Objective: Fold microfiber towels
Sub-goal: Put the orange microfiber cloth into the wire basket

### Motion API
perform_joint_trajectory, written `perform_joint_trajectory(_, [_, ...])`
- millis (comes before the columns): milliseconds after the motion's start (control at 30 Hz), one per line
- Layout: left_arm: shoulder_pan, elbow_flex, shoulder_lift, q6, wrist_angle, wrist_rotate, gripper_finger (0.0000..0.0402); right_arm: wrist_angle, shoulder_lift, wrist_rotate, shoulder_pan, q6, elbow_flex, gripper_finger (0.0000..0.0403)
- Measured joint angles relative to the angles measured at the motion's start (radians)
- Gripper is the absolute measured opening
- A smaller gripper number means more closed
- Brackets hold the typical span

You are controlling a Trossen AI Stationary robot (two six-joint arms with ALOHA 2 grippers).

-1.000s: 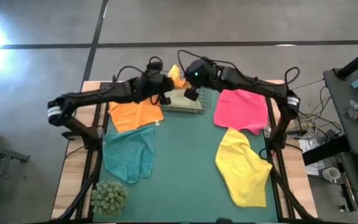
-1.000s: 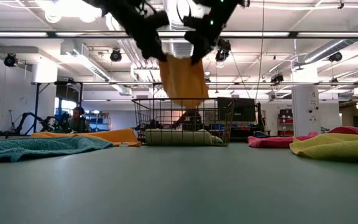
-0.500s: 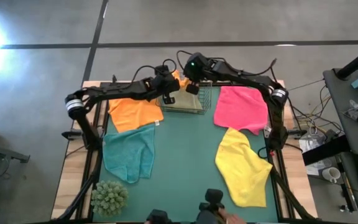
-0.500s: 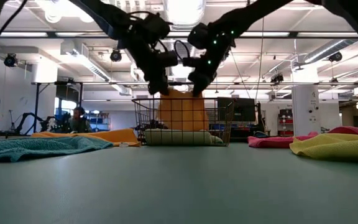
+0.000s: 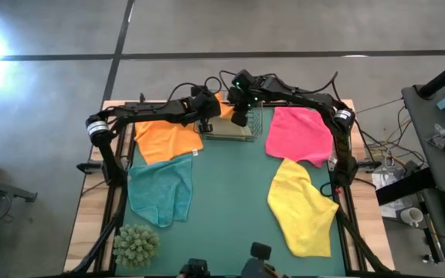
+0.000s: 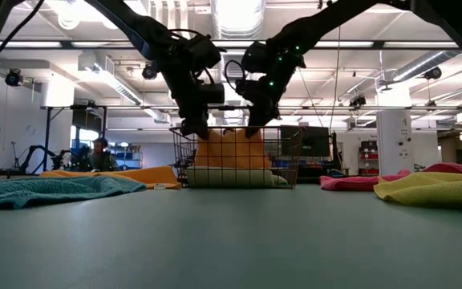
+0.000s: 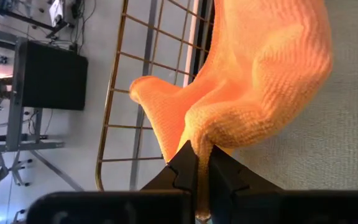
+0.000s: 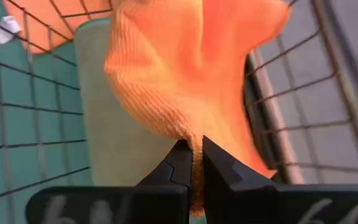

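A folded orange towel (image 6: 231, 150) hangs between my two grippers inside the wire basket (image 6: 235, 156) at the table's far middle. It also shows in the high view (image 5: 223, 103). Its lower part is down on the pale olive towel (image 6: 231, 178) lying in the basket. My left gripper (image 6: 192, 128) and my right gripper (image 6: 255, 126) are each shut on an upper corner of the orange towel. A second orange towel (image 5: 168, 139), a teal towel (image 5: 161, 191), a pink towel (image 5: 300, 133) and a yellow towel (image 5: 304, 205) lie spread on the table. My left gripper pinches the orange towel's upper edge (image 7: 199, 144) between its two fingers, pointing down from above. Several layers are bunched there. The towel hangs slack below it, its lower part inside the basket. My right gripper pinches the orange towel's other upper corner (image 8: 191, 138) between its two fingers, pointing down from above. The cloth is gathered in folds at the fingers. It hangs slack, with its lower part on the olive towel (image 8: 104, 124) in the basket.
A green spiky plant ball (image 5: 136, 245) stands at the near left corner. The green mat (image 5: 230, 201) is bare between the teal and yellow towels. Dark objects (image 5: 257, 253) show at the near edge. A person (image 6: 100, 152) sits far off in the room.
Both grippers have gone down together, still shut on the orange towel. It hung clear above the basket a second ago. Now it is inside the basket, its lower part settled on the olive towel and the cloth gone slack and bunched.
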Motion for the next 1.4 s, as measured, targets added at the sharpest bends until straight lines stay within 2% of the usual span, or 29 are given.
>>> perform_joint_trajectory(200, [-0.006,0.007,-0.006,0.001,-0.021,0.013,0.0001,-0.074,0.0,-0.014,-0.001,0.021,0.0,0.0008])
perform_joint_trajectory(433, [-0.006,0.05,-0.033,0.037,-0.054,0.018,0.0001,-0.08,-0.001,-0.007,-0.001,0.022,0.0,0.0008])
perform_joint_trajectory(633, [-0.008,0.094,-0.035,-0.007,-0.175,0.168,0.0001,-0.106,-0.004,-0.007,-0.001,0.019,0.0,0.0008])
perform_joint_trajectory(900, [-0.011,0.093,-0.035,-0.027,-0.273,0.196,0.0001,-0.153,-0.007,-0.019,-0.001,0.019,0.001,0.0009])
perform_joint_trajectory(1167, [-0.011,0.094,-0.035,-0.028,-0.319,0.227,0.0003,-0.154,-0.007,-0.086,0.006,0.021,0.001,0.001])
perform_joint_trajectory(1267, [-0.011,0.094,-0.035,-0.028,-0.319,0.227,0.0019,-0.155,-0.007,-0.086,0.012,0.022,0.001,0.0026])
perform_joint_trajectory(1400, [-0.012,0.094,-0.035,-0.028,-0.338,0.228,0.0058,-0.171,-0.007,-0.086,0.013,0.029,0.001,0.0066])
